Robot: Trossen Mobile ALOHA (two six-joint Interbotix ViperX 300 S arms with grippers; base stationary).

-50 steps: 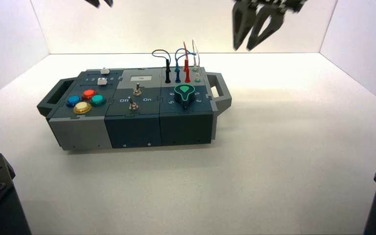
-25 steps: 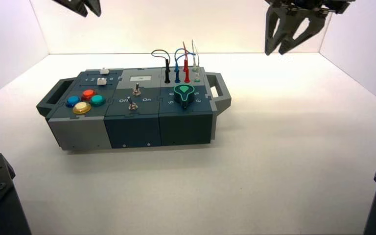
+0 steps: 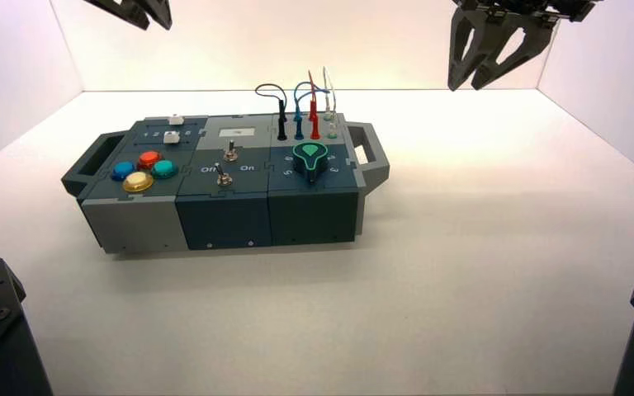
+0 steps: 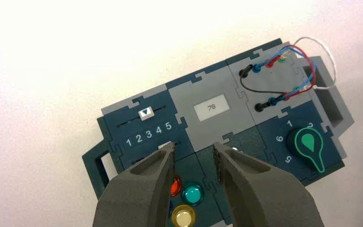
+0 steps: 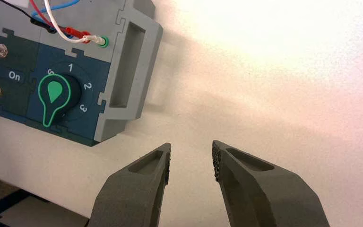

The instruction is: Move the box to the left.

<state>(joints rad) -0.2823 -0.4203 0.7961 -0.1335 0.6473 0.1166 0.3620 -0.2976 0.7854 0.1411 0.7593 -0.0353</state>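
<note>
Box sits on the table toward ten o'clock from your view's centre, its grey right-end handle at three o'clock on it; your left gripper hovers near eleven o'clock, your right gripper near one o'clock, each with its claw apart, neither touching the box

Box, on table, left of its middle. On top: four buttons at left, before two sliders; two switches mid-panel; knob at right, before wires.
</note>
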